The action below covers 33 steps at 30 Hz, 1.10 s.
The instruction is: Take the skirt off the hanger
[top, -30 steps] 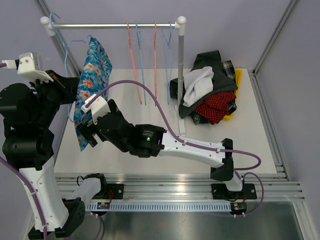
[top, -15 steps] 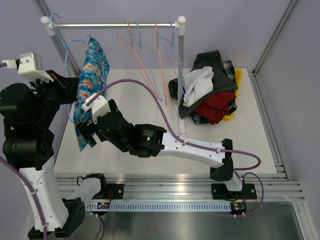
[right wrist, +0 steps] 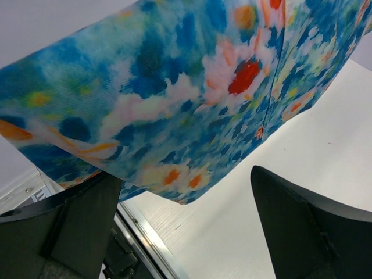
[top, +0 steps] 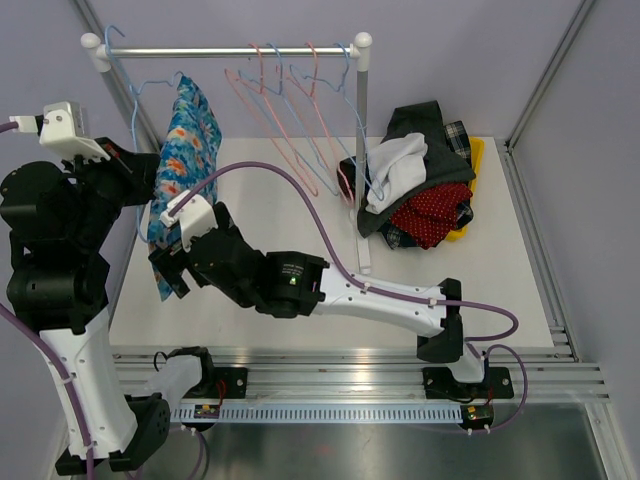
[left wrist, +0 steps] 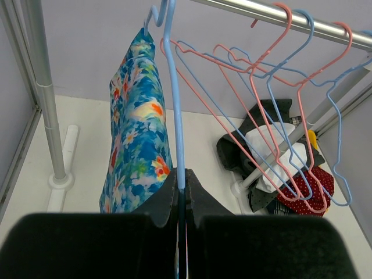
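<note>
On the rail (top: 230, 50), spare hangers (top: 296, 130) now swing: left claw (left wrist: 181, 174), clamping the hanger (left wrist: 176, 116), holds still; right claw (right wrist: 186, 200) gapes around skirt (right wrist: 192, 87).

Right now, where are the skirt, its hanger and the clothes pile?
skirt (top: 188, 140), top view, middle of floral cloth.
hanger (left wrist: 176, 116), left wrist view, upright blue wire.
clothes pile (top: 430, 215), top view, red dotted cloth.

Skirt (top: 185, 150) fills left end of rail (top: 200, 51); left gripper (left wrist: 181, 177) clamped on its hanger (left wrist: 176, 104) and right arm (top: 370, 295) across table (top: 480, 260) front crowd that side. Empty hangers (top: 300, 150) slant thru mid-rail up to post (top: 361, 180). Clothes pile (top: 425, 185) blocks far-right corner. Bare table btwn arm & pile.
</note>
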Each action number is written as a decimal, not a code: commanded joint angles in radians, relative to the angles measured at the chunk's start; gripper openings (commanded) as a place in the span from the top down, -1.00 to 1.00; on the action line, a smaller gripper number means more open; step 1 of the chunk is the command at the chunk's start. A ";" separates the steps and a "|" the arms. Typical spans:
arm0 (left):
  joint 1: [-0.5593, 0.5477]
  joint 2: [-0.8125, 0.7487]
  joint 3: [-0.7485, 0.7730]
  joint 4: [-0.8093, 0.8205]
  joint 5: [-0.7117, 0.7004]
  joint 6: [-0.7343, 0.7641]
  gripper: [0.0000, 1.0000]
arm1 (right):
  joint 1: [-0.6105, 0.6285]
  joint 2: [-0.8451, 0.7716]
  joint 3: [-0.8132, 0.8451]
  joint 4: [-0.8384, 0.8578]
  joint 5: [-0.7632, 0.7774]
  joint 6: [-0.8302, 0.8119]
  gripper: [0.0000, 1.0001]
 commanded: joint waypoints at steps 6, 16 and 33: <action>-0.004 -0.017 0.026 0.109 0.018 0.011 1.00 | 0.009 0.054 0.081 0.041 0.098 -0.064 -0.99; -0.004 -0.025 0.031 0.107 0.021 0.012 1.00 | -0.043 0.034 0.038 0.083 0.167 -0.098 0.94; -0.004 -0.013 0.054 0.101 -0.004 0.024 1.00 | -0.023 -0.277 -0.885 0.204 0.153 0.307 1.00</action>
